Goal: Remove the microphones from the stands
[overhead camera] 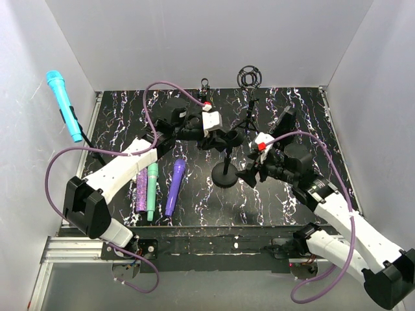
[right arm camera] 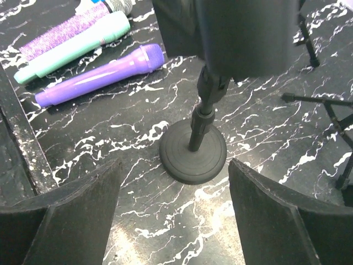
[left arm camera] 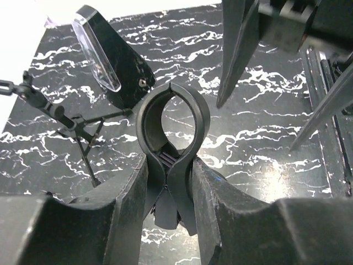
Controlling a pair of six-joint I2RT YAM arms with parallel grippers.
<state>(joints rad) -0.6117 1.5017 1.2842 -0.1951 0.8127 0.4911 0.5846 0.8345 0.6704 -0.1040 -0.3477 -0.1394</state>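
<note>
- The left claw (left arm camera: 168,179) is pressed together on the spring handles of the clip (left arm camera: 148,124), with one finger on each side. The clip's ring is still closed at the top.
- That ring is empty. I can look straight through it to the tabletop (right arm camera: 143,232), so no microphone sits in the stand (right arm camera: 201,118).
- The stand is upright on its round base (right arm camera: 193,157) near the middle of the tabletop.
- The right claw (right arm camera: 174,171) hovers just beside the stand, well above the tabletop, its fingers spread wide with nothing between them.
- To the left of the base lie three microphones, roughly parallel. The purple microphone (right arm camera: 102,74) is nearest, then a mint microphone (right arm camera: 71,47), then a glittery microphone (right arm camera: 60,33) farthest out.
- I'd guess the purple one came out of the clip, but I can't tell for sure.
- A cyan microphone (overhead camera: 63,103) sits in a black stand at the left, well apart from all this.
- The removal looks done to me, and what's left is letting go of the clip cleanly.
- To do that well, ease the squeeze off gradually, so the spring doesn't rock the light stand.
- Then draw the left claw back along the line of the handles rather than sideways, so the clip isn't dragged along with it.
- The right claw should stay clear of the pole, but close enough to steady the stand if it wobbles.
</note>
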